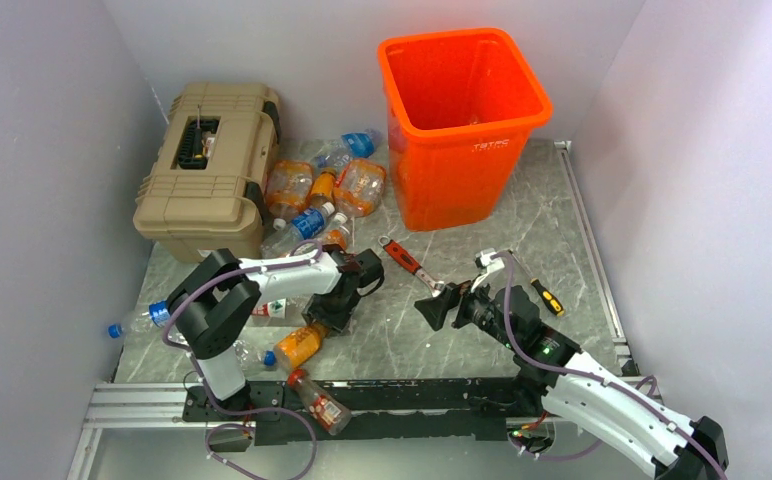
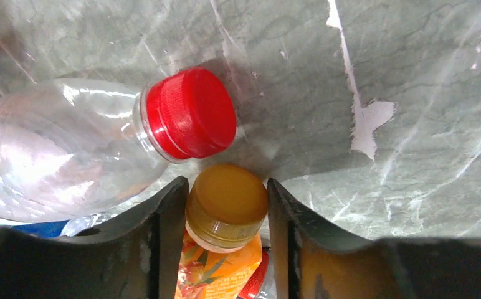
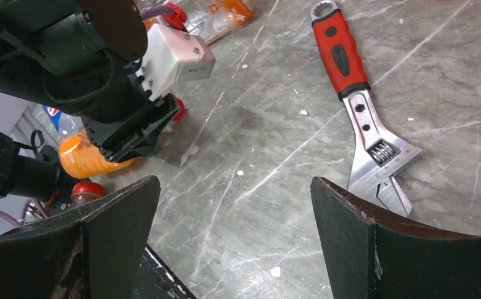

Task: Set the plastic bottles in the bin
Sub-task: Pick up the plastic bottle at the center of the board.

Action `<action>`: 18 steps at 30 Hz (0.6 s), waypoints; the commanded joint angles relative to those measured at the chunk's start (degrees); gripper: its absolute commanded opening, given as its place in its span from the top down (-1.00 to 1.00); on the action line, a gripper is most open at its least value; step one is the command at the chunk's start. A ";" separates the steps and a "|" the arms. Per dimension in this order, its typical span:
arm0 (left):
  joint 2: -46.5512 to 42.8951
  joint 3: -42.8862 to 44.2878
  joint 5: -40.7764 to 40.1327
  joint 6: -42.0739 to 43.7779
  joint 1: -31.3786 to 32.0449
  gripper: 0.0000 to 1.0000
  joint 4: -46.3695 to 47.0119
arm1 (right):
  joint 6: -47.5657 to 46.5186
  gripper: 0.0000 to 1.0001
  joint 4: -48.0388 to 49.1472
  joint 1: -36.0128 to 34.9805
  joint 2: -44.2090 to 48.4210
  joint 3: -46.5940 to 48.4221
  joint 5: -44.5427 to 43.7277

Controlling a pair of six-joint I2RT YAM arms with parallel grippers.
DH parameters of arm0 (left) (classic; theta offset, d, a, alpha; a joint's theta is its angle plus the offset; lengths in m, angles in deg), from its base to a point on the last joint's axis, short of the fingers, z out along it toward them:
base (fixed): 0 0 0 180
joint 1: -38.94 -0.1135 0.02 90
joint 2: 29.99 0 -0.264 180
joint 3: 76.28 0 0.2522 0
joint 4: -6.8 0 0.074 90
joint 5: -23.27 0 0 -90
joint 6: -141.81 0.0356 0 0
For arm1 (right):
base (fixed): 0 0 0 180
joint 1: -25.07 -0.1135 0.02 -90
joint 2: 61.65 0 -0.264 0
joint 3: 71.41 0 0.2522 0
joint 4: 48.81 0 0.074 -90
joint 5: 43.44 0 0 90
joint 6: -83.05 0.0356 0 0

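Observation:
My left gripper (image 1: 339, 312) is low over the table, its jaws closed against both sides of the orange cap of an orange-labelled bottle (image 2: 227, 205), which lies on the table (image 1: 300, 346). A clear bottle with a red cap (image 2: 188, 113) lies just beside it. Several more bottles (image 1: 324, 187) are piled between the toolbox and the orange bin (image 1: 462, 120). One with a blue cap (image 1: 140, 320) lies far left, and one with a red cap (image 1: 317, 400) on the front rail. My right gripper (image 1: 442, 306) is open and empty over bare table (image 3: 235, 212).
A red-handled wrench (image 1: 409, 262) lies between the arms, close to my right gripper (image 3: 350, 81). A small screwdriver (image 1: 547, 297) lies to the right. The tan toolbox (image 1: 207, 170) stands at the back left. White walls enclose the table.

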 commanded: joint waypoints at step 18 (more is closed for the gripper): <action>-24.58 9.90 6.05 6.37 -0.28 1.00 19.27 | -1.92 -0.96 0.64 -0.23 1.47 9.03 0.26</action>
